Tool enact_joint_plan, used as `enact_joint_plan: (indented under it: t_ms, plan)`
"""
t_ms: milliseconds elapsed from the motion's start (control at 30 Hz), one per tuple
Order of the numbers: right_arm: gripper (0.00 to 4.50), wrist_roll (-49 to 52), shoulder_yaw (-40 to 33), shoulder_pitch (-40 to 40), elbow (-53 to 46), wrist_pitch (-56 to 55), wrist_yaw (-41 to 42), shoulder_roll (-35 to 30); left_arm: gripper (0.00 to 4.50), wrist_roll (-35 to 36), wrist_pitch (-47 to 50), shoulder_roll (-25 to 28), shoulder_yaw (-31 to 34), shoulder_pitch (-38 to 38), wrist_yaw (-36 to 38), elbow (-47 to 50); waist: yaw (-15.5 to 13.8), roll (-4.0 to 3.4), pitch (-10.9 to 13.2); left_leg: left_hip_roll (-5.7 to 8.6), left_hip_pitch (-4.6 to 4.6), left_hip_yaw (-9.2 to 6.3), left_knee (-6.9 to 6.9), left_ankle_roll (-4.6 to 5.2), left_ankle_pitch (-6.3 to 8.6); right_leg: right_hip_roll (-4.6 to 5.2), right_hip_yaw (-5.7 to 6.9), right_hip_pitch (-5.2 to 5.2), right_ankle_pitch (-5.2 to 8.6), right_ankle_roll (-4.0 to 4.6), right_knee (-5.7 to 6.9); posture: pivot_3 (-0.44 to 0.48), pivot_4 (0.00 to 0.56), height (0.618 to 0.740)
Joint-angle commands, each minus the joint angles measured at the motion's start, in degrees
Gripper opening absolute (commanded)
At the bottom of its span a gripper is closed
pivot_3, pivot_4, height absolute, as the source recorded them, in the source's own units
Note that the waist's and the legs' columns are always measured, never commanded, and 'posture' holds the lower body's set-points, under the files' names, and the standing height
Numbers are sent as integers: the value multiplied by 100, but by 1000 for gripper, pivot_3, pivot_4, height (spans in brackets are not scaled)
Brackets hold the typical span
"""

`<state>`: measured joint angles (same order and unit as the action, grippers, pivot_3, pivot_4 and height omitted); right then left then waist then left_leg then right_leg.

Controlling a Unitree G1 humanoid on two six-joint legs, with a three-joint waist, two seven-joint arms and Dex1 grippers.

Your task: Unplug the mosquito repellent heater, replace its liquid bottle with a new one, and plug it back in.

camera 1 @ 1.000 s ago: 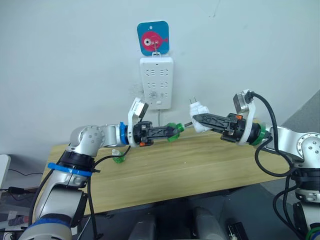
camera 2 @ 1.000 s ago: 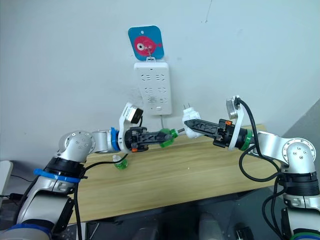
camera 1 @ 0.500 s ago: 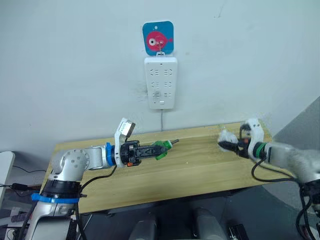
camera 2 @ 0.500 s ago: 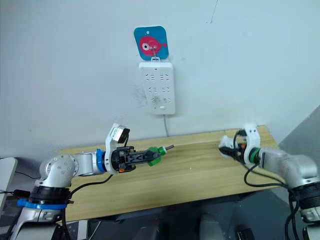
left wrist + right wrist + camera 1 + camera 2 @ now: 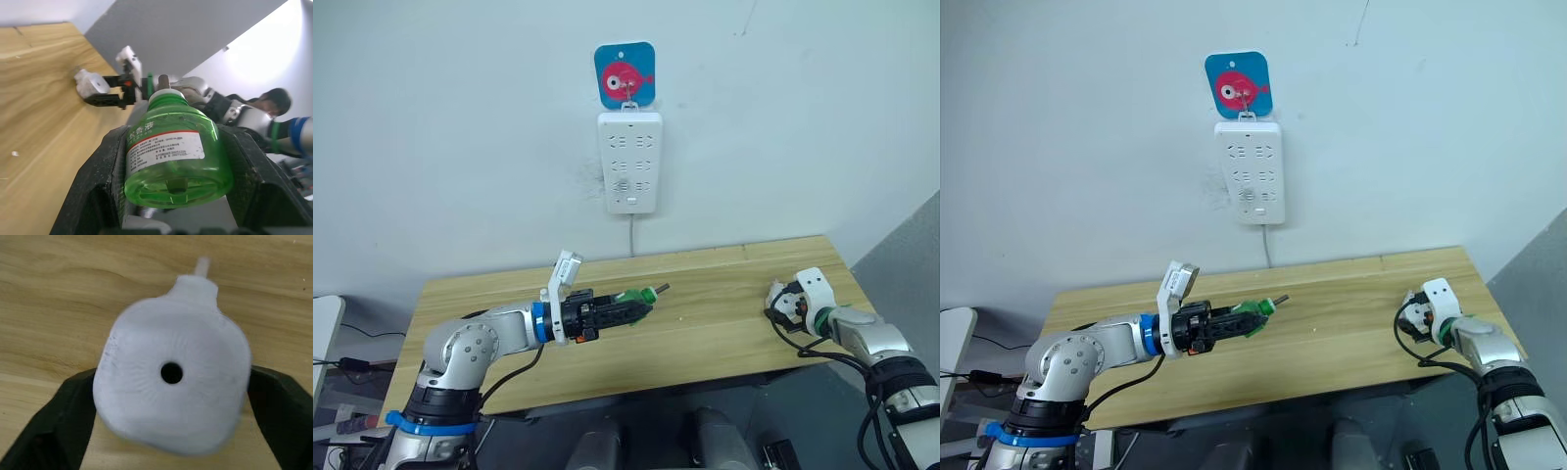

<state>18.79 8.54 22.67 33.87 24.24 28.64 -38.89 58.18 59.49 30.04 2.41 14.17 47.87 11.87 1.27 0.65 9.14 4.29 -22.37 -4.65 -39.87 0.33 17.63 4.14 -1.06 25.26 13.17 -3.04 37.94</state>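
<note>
My left gripper is shut on the liquid bottle, a small translucent green bottle with a bare dark wick. It is held level, well above the middle of the wooden table. The mosquito repellent heater, white and rounded with a round hole in its face, sits between the black fingers of my right gripper, which is opening around it. It is low over the table's right end. The new one is out of view.
A tall white power strip hangs on the wall under a blue fish hook, its cord dropping behind the table. The table's front edge runs close below both grippers. A person is in the background of the left wrist view.
The camera has shifted. The bottle and heater, held close together high in front of the power strip, have come apart. Each arm lowered its item toward the table, the right far to the right.
</note>
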Motion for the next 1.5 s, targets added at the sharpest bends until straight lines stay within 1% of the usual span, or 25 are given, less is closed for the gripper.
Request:
enact_joint_plan:
  t_ms: [33,100,167,233,267,300,333,367,467,533,600,767,900,933,1000,1133,1200,1267,1467,1500]
  plan:
    - [4480,40,-391,-183,-1197,309,250,-250,2290,-584,-713,-19,-115,-2,40,229,-8,0,0,0,0,-1,0,0,0,0,1,0,0,0,1,20,164,740]
    - [4480,273,-577,-354,-2098,757,371,-322,2290,-1449,-1693,-25,-405,-54,132,224,-22,-1,0,0,0,-3,2,-1,0,2,2,0,0,0,-1,12,165,740]
    - [4480,1332,-1094,-416,-3127,1935,365,-75,2290,-2214,-2694,-256,-551,-1,-82,92,-61,-1,1,-2,0,-2,2,-1,1,2,1,-2,0,0,-7,1,165,740]
    - [4480,2769,-1810,-305,-3821,3418,-31,408,2290,-3012,-3790,-430,-729,48,-194,-102,-67,0,0,-7,-1,-3,3,-1,1,4,0,-7,-1,2,-17,-6,164,740]
    - [4480,3432,-2123,-222,-4000,3999,-289,677,2290,-3290,-4213,-500,-798,61,-189,-206,-68,0,0,-12,0,-5,3,-2,1,3,0,-9,-2,3,-19,-6,164,740]
    - [4480,4032,-2384,-136,-4110,4462,-588,947,2290,-3524,-4593,-562,-855,74,-183,-315,-78,0,0,-15,0,-9,3,-2,2,4,-2,-11,-3,5,-22,-6,164,740]
    - [4480,4422,-2586,-73,-4180,4789,-847,1146,2290,-3669,-4854,-613,-885,80,-167,-406,-92,0,1,-15,-1,-11,7,-3,2,4,-5,-11,-3,5,-22,-6,164,740]
    - [4480,5020,-2671,-7,-4244,4965,-1222,1445,2290,-3817,-5133,-685,-911,115,-197,-488,-105,0,0,-14,-1,-12,7,-2,2,5,-6,-10,-3,5,-23,-12,164,740]
    - [4480,6377,-2699,136,-4220,5032,-2537,2222,2290,-4088,-5652,-857,-993,183,-251,-578,-115,0,1,-8,-5,-13,7,-1,3,10,-4,-8,-3,5,-25,-12,164,740]
    - [4480,6946,-2584,236,-4180,4859,-3267,2481,2290,-4081,-5640,-981,-1015,199,-293,-495,-127,-1,0,-4,-5,-14,5,-1,2,14,-4,-8,-3,5,-22,-8,161,740]
    - [4480,7338,-2448,326,-4168,4703,-3744,2563,2290,-4090,-5617,-1052,-1035,203,-312,-377,-127,-1,0,2,-6,-15,2,0,2,16,3,-8,-3,5,-19,-2,160,740]
    - [4480,7726,-2089,418,-4113,4448,-4202,2512,2290,-4183,-5664,-1088,-1145,160,-296,-273,-107,-1,0,-1,-2,-10,3,1,3,8,11,-4,-3,4,-6,14,159,740]
    - [4480,7728,-1865,483,-4084,4348,-4166,2380,2290,-4204,-5668,-1101,-1177,92,-322,-221,-107,-1,0,-2,-2,-9,3,2,3,-2,11,-3,-3,4,-2,22,159,740]
    - [4316,7758,-1819,494,-4073,4307,-4179,2370,2290,-4201,-5658,-1100,-1186,72,-329,-186,-106,-1,0,-2,-2,-9,3,3,3,-6,12,-3,-3,4,-2,22,159,740]
    - [3841,7829,-1742,517,-4056,4230,-4195,2353,2290,-4196,-5644,-1096,-1198,41,-334,-134,-106,-1,0,-2,-2,-9,3,4,4,-8,13,-3,-3,4,-2,28,157,740]
    - [2397,7961,-1630,538,-4047,4122,-4207,2307,2290,-4186,-5619,-1099,-1190,15,-344,-83,-108,-1,0,-2,-2,-10,3,4,4,-8,13,-4,-3,4,-3,31,155,740]
    - [1559,7993,-1585,536,-4043,4069,-4231,2277,2290,-4175,-5595,-1099,-1194,4,-342,-37,-113,-1,0,-2,-2,-9,3,4,4,-9,12,-4,-3,4,-3,31,155,740]
    - [836,8058,-1544,532,-4046,4026,-4231,2250,2290,-4171,-5581,-1103,-1200,6,-342,-11,-113,-1,0,-1,-2,-10,3,4,4,-10,14,-4,-3,4,-3,31,152,740]
    - [803,8139,-1486,501,-4049,3859,-4253,2198,2290,-4102,-5501,-1100,-1191,41,-288,-14,-113,-1,0,-2,-2,-9,3,4,4,-10,14,-4,-3,3,-4,28,150,740]
    - [803,8080,-1521,469,-4039,3805,-4239,2192,3030,-4122,-5526,-1039,-1210,42,-212,-7,-113,-1,0,-2,-2,-9,3,5,4,-10,14,-4,-3,3,-4,29,151,740]
